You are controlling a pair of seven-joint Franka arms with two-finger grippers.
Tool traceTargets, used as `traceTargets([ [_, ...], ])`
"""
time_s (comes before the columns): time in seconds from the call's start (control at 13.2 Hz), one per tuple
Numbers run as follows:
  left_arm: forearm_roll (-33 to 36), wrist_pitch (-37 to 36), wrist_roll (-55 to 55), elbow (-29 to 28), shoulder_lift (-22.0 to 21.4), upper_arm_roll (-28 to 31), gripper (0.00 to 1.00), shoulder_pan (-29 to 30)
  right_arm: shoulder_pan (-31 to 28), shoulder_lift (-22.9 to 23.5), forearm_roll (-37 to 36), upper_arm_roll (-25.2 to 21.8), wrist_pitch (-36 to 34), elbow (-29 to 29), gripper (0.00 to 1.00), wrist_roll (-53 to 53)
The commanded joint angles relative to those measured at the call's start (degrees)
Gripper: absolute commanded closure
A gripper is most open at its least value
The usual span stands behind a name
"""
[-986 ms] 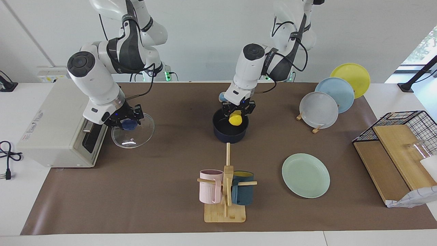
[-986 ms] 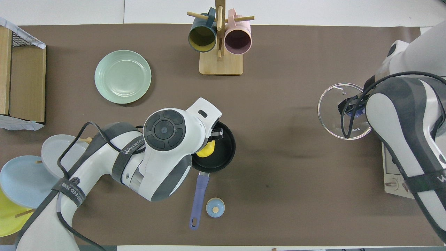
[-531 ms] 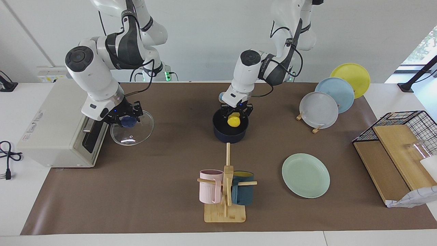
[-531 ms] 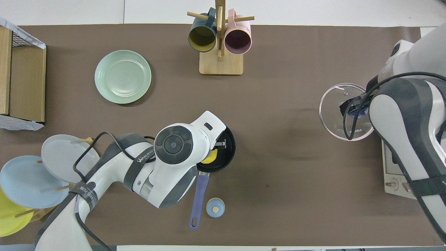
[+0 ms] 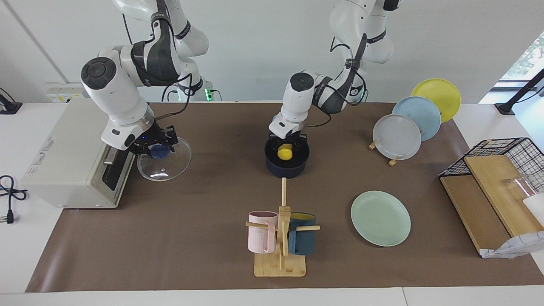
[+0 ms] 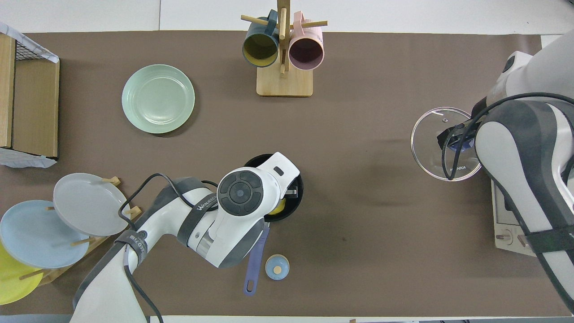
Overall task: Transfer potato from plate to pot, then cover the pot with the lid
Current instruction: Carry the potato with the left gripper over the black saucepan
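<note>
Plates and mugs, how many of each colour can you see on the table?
Mint-green plate: 1
White-grey plate: 1
Light blue plate: 1
Yellow plate: 1
Pink mug: 1
Dark teal mug: 1
Total: 6

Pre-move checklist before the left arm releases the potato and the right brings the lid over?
1. potato inside pot rim, low over its floor: ok.
2. left gripper shut on potato, not yet released: ok.
3. plate bare, transfer source cleared: ok.
4. right gripper shut on the lid knob: ok.
5. Lid lifted off the table: ok.
6. Lid path to pot blocked by left arm over the pot: not ok until it withdraws.
</note>
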Motion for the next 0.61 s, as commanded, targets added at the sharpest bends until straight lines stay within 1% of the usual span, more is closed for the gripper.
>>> traceTargets([
  [0.0, 1.13, 1.9, 1.04, -1.84, -0.35, 1.16, 1.0, -1.32, 0.03, -0.4, 0.12, 0.25, -0.66, 0.69, 1.0, 0.67],
  [0.08, 1.13, 1.82, 1.66, -1.84, -0.35, 1.16, 1.0, -1.23, 0.03, -0.4, 0.12, 0.25, -0.66, 0.6, 1.0, 0.59],
  [0.15, 1.13, 1.73, 3.05, -1.84, -0.35, 1.16, 0.96, -1.14, 0.2, -0.4, 0.12, 0.25, -0.66, 0.69, 1.0, 0.67],
  [0.23, 1.13, 1.64, 3.42, -1.84, -0.35, 1.07, 0.62, -1.05, 0.38, -0.4, 0.12, 0.25, -0.57, 0.69, 1.0, 0.76],
  [0.3, 1.13, 1.38, 3.42, -1.84, -0.35, 1.16, 0.23, -1.05, 0.46, -0.4, 0.12, 0.25, -0.57, 0.69, 1.0, 1.2],
  [0.38, 1.13, 1.2, 3.42, -1.84, -0.35, 1.16, 0.0, -0.97, 0.46, -0.4, 0.12, 0.25, -0.57, 0.69, 1.0, 1.29],
  [0.53, 1.13, 0.94, 3.6, -1.58, -0.87, 1.16, 0.0, -0.53, 0.99, -0.4, 0.12, 0.25, -0.57, 0.69, 1.0, 1.37],
])
